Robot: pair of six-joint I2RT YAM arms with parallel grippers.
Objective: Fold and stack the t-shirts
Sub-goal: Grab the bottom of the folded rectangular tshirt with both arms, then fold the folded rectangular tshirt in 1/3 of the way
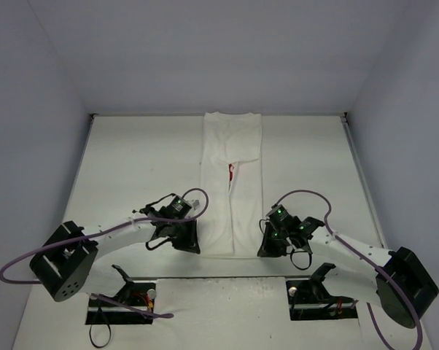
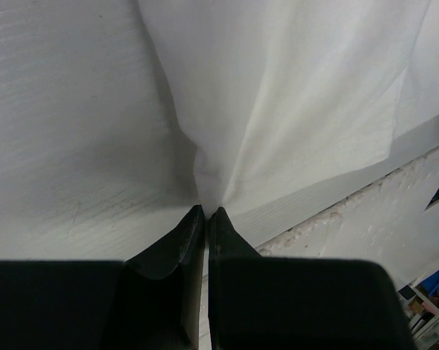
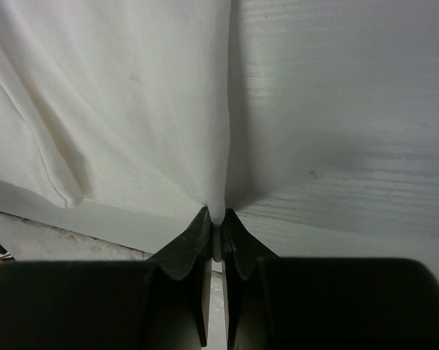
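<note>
We note the left claw and right claw each clenched on a lower corner of the t-shirt, whose long axis runs straight up-frame from them.

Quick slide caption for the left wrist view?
Left tool shut on a hem corner of the white t-shirt, cloth puckered above the table.

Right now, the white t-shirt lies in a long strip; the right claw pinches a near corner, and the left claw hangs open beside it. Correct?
Not quite. The left gripper is not open: it is shut on the other near corner of the t-shirt, as the left wrist view shows. The right gripper does pinch its corner of the long strip.
</note>
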